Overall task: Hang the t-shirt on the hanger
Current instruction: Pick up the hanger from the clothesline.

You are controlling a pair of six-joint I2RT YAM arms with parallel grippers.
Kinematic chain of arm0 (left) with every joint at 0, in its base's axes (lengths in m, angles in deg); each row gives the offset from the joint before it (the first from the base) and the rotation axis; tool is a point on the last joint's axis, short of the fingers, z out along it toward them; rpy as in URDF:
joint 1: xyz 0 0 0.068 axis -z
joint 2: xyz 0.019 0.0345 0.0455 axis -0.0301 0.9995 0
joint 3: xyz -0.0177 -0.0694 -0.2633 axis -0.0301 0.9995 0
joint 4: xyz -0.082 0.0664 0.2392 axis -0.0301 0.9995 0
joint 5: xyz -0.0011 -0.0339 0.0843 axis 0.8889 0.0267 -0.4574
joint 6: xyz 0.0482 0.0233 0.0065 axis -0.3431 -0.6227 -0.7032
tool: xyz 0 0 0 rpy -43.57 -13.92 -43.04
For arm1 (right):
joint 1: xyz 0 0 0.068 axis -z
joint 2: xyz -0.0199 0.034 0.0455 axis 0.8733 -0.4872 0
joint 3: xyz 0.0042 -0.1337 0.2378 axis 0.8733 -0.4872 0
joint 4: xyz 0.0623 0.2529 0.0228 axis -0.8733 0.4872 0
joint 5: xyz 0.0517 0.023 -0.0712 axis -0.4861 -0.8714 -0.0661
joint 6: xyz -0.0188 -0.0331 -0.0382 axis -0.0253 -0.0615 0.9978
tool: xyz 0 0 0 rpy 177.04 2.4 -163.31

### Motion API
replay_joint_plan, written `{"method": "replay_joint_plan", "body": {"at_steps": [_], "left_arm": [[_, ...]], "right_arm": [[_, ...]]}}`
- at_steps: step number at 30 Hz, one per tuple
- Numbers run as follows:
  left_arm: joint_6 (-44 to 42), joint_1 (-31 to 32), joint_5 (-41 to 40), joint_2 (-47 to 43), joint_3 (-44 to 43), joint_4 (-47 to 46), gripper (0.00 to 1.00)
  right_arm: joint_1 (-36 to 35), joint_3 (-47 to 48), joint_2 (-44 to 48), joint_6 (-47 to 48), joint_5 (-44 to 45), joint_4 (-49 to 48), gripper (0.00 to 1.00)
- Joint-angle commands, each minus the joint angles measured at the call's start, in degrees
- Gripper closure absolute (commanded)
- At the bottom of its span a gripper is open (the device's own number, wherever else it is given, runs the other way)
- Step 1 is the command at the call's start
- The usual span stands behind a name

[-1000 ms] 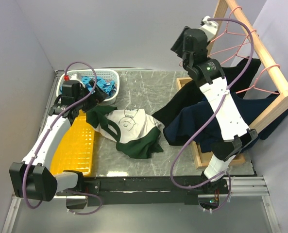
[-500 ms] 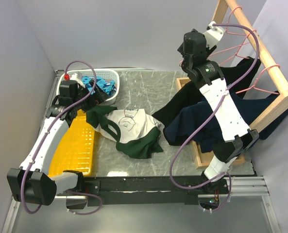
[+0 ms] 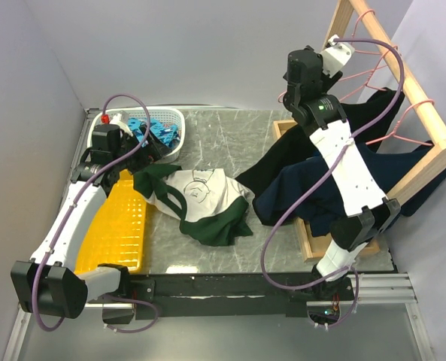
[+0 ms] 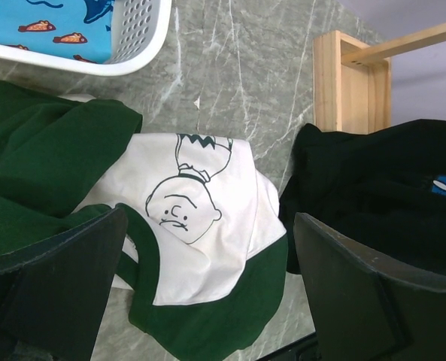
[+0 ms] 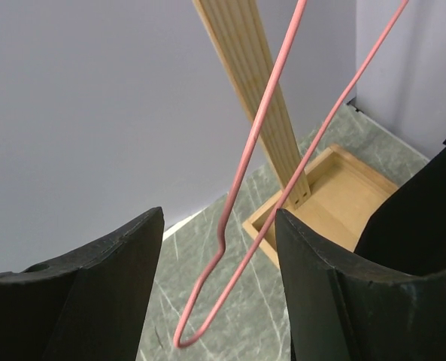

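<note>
Top view: your left pincer (image 3: 149,147) hangs over the left of the counter (image 3: 230,135). The t-shirt (image 3: 200,199) lies crumpled just ahead of it and below. Your right pincer (image 3: 335,54) is raised at the wooden rack (image 3: 403,83), and the pink hanger (image 3: 358,74) is just past its tips.

Left wrist: the left pincer (image 4: 209,219) stands apart and empty. The t-shirt (image 4: 223,263) lies under the gap, print up. It's limp and light, so I'd pinch the green collar band.

Right wrist: the right pincer (image 5: 219,214) stands apart. The hanger (image 5: 224,226) wire crosses the gap, unclamped. It looks thin, springy and apt to swing, so I'd grip it near the corner bend.
</note>
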Motion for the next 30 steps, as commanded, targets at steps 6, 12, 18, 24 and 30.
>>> {"method": "replay_joint_plan", "body": {"at_steps": [6,12,18,24,30], "left_arm": [[-1.23,-0.03,0.99,-1.04,-1.84,-0.95,0.02],[-1.23,-0.03,0.73,-1.30,-2.10,-0.69,0.03],[-1.15,-0.03,0.56,-1.39,-2.45,-0.60,0.03],[-1.06,-0.03,0.64,-1.13,-2.54,-0.86,0.03],[-1.06,-0.03,0.73,-0.95,-2.45,-1.04,0.03]], "right_arm": [[2.77,6.17,-5.27,1.67,-1.68,-5.25,0.36],[2.94,6.52,-5.97,3.08,-2.47,-6.30,0.60],[2.86,8.63,-5.80,5.10,-3.79,-5.42,0.89],[1.45,9.94,-5.01,8.61,-1.77,-5.60,1.00],[-2.68,12.67,-5.18,10.46,0.42,-4.10,1.00]]}}
